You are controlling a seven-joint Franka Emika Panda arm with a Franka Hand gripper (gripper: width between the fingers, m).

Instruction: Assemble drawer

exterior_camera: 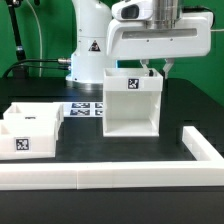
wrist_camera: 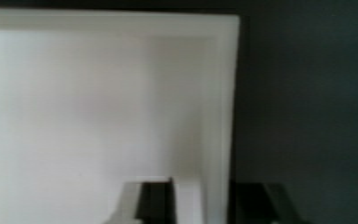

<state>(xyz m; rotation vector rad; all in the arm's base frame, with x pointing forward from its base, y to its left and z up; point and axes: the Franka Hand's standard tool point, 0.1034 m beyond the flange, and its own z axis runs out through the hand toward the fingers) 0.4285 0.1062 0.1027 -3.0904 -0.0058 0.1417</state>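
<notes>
The white drawer shell point(exterior_camera: 131, 108) stands upright in the middle of the black table, with a square tag on its upper front. My gripper point(exterior_camera: 161, 68) comes down from above onto the shell's top edge on the exterior view's right. In the wrist view the gripper point(wrist_camera: 202, 186) has one dark finger point(wrist_camera: 151, 202) on each side of the shell's thin white wall point(wrist_camera: 201, 120), and the left one is still short of it. Two shallow white trays point(exterior_camera: 28, 128) sit together at the exterior view's left, the nearer one showing a tag point(exterior_camera: 21, 145).
The marker board point(exterior_camera: 88, 108) lies flat between the trays and the shell. A long low white border wall point(exterior_camera: 110, 176) runs along the front and turns back at the exterior view's right point(exterior_camera: 204, 150). The robot base point(exterior_camera: 88, 50) stands behind.
</notes>
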